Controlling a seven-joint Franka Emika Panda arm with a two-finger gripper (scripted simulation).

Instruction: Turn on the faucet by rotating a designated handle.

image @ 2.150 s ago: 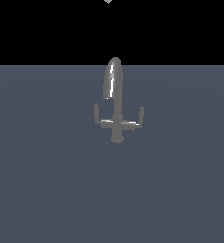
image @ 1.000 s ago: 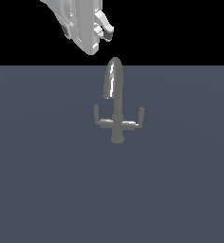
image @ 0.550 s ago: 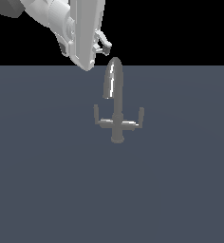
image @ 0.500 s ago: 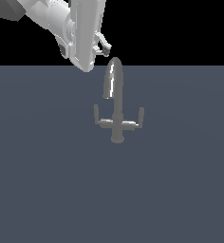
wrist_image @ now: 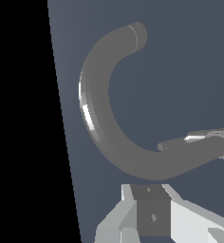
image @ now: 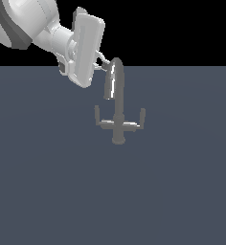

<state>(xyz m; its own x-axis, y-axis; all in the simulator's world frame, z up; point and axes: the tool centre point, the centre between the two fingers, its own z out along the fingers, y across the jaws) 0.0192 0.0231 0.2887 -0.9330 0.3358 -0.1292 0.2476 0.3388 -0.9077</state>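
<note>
The faucet (image: pixel 117 125) stands upright on the grey floor in the middle of the exterior view, its arched spout (image: pixel 114 72) opening toward the exterior view's left. The handle (image: pixel 102 122) is the thin lever with an upturned tip on that same side; its twin (image: pixel 137 123) points to the exterior view's right. My gripper (image: pixel 103 62) hangs at the height of the spout's arch, just to its left in the exterior view, well above the handle. Its fingers look apart and hold nothing. In the wrist view the spout (wrist_image: pixel 97 118) curves close in front of a fingertip (wrist_image: pixel 153 212).
The white arm and hand (image: pixel 81 48) reach in from the exterior view's upper left. A flat dark grey floor (image: pixel 48 191) spreads around the faucet, with black background beyond its far edge.
The arm came in from above and dropped lower, bringing the gripper close beside the top of the spout. The faucet and its levers have not moved.
</note>
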